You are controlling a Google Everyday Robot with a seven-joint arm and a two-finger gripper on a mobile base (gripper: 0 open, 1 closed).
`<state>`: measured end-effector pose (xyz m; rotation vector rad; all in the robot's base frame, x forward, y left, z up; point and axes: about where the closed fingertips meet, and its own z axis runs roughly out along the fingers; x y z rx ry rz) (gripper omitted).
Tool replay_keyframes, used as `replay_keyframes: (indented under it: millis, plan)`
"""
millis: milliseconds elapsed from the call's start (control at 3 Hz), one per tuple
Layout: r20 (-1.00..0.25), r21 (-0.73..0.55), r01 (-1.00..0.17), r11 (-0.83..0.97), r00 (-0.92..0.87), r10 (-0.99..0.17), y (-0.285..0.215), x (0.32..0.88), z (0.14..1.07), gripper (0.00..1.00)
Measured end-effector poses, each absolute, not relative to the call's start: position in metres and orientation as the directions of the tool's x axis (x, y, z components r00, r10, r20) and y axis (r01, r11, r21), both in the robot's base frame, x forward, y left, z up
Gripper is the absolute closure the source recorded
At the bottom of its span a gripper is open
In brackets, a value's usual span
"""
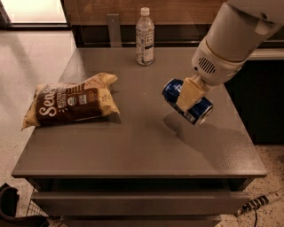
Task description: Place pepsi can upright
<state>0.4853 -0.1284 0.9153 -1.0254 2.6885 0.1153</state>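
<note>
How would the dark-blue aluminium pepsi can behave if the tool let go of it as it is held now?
Over the right side of the grey table, the tool grips the dark-blue aluminium pepsi can sideways, lifted clear. If it were dropped like this, its round body would probably roll. The thin aluminium walls may dent under a hard squeeze.

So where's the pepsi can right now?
The pepsi can lies sideways in the gripper over the table's right part, right of the chip bag and nearer than the clear bottle.

A grey tabletop (133, 146) is standing on pale speckled floor (31, 57) before dark wood panelling (177, 11); the end effector (188, 95) is hovering above its right side.
</note>
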Motion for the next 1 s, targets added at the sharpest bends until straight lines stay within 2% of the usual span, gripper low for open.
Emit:
replay_keyframes:
  millis: [333, 667, 1000]
  plan:
    - [-0.365, 0.068, -0.747, 0.661, -0.636, -0.68, -0.125, 0.486, 0.919, 1.0]
    - [-0.466, 0.196, -0.809, 0.554, -0.574, -0.673, -0.127, 0.487, 0.908, 1.0]
    - [-0.598, 0.267, -0.874, 0.405, -0.48, -0.642, -0.124, 0.482, 0.907, 1.0]
